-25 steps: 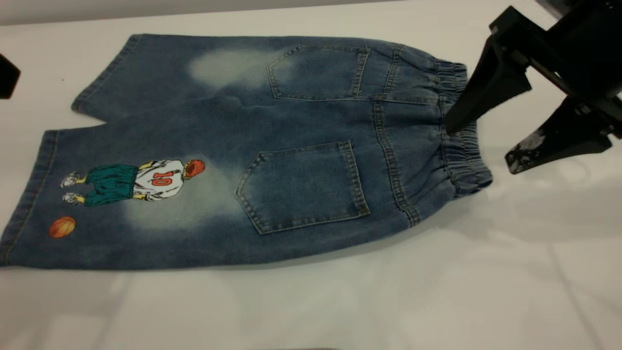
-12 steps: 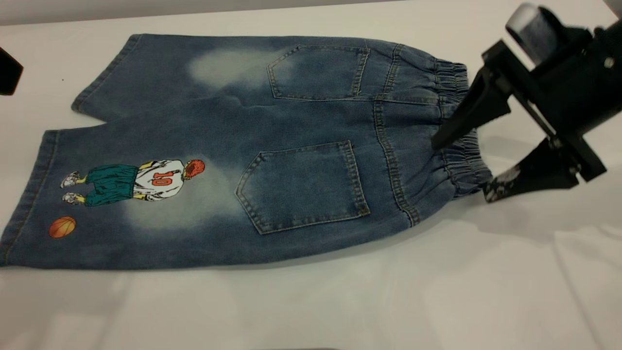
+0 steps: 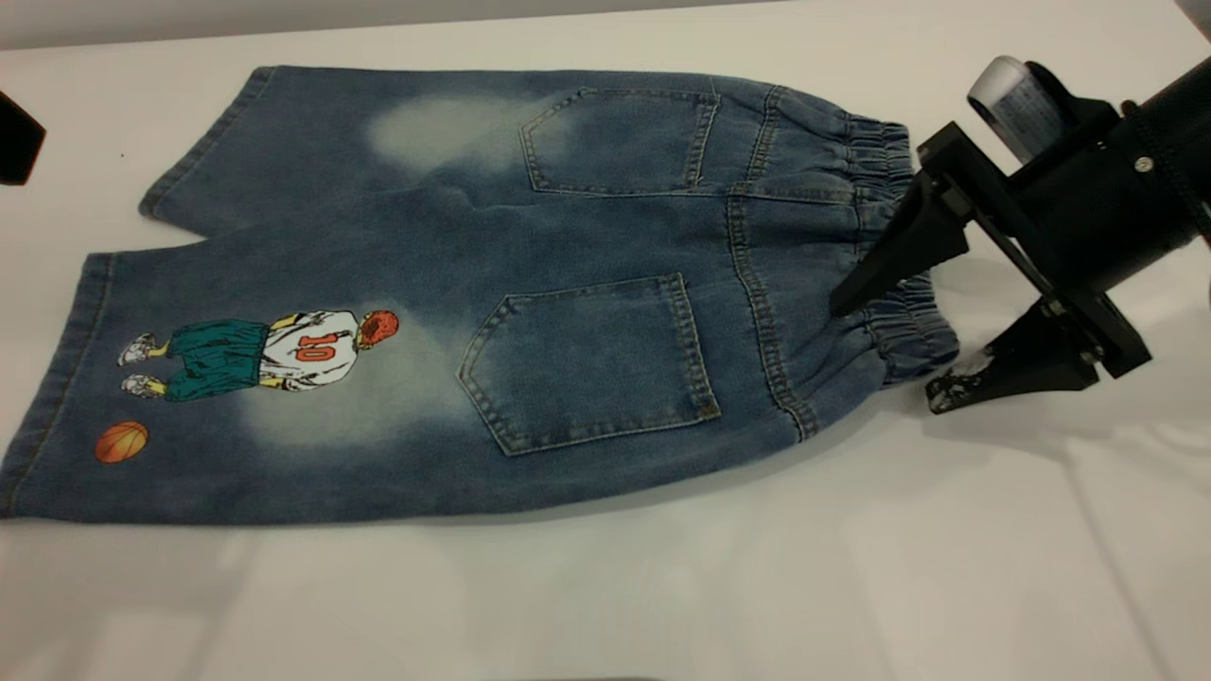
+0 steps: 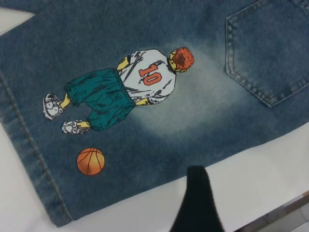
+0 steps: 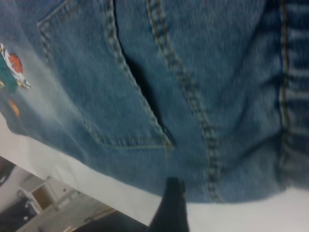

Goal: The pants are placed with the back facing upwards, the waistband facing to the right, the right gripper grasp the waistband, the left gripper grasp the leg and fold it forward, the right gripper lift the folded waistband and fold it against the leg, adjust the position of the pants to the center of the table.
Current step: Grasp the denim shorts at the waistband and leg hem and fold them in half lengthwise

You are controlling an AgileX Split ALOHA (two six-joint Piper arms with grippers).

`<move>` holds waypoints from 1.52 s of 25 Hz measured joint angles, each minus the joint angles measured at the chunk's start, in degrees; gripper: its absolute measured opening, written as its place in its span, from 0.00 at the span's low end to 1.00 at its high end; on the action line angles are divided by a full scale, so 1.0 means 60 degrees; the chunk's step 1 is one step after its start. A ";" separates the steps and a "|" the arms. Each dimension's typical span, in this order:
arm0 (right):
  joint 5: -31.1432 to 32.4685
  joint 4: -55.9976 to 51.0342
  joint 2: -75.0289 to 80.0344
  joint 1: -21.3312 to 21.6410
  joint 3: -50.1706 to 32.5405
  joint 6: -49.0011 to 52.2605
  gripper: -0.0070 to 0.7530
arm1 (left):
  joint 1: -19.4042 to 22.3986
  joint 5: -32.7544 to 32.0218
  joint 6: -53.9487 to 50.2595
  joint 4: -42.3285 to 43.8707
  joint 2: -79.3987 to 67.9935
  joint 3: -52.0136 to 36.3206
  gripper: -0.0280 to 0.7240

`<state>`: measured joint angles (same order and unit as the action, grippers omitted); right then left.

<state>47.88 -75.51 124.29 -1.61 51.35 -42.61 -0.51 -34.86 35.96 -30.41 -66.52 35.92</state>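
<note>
The pants point(image 3: 492, 236) lie flat, back up, on the table point(image 3: 662, 586), with both pockets and the "10" player print showing. Their gathered waistband point(image 3: 885, 156) points right. My right gripper point(image 3: 886, 355) is open at the waistband's near corner: the upper finger's tip hangs over the elastic, the lower, white-smeared one is by the table just off the hem. In the right wrist view one finger point(image 5: 169, 208) shows below the denim point(image 5: 193, 72). My left gripper point(image 3: 17, 140) sits at the far left edge, off the legs; one of its fingers point(image 4: 195, 203) hovers over bare table beside the leg point(image 4: 193, 111).
Wide bare tabletop lies in front of the pants and to their right. The table's near edge point(image 4: 285, 208) shows in the left wrist view, with some room clutter point(image 5: 43, 198) beyond the edge in the right wrist view.
The right gripper has come down and toward the near corner of the waistband, staying open. The pants and the left gripper have not moved.
</note>
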 joint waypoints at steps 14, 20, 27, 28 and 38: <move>0.0106 -0.1233 0.0734 0.0000 0.0160 -0.0249 0.76 | 0.0000 0.0007 0.0000 -0.0008 0.0000 0.0000 0.71; -0.0146 -0.1451 0.0805 0.0000 0.0160 -0.0516 0.55 | 0.0000 0.0007 0.0000 -0.0008 0.0000 0.0000 0.71; -0.0476 -0.1536 0.0861 0.0000 0.0160 -0.0909 0.08 | 0.0000 -0.0001 -0.0193 0.0818 0.0000 0.0000 0.71; -0.0476 -0.1560 0.0861 0.0000 0.0160 -0.0998 0.07 | 0.0008 -0.0033 -0.0316 0.1045 0.0000 0.0000 0.71; -0.0227 -0.1564 0.0861 0.0000 0.0160 -0.1530 0.06 | 0.0008 -0.0035 -0.1110 0.3500 -0.0403 -0.0769 0.71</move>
<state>46.52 -84.89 129.46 -1.61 52.31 -51.79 -0.46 -35.08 29.30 -9.41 -68.94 31.31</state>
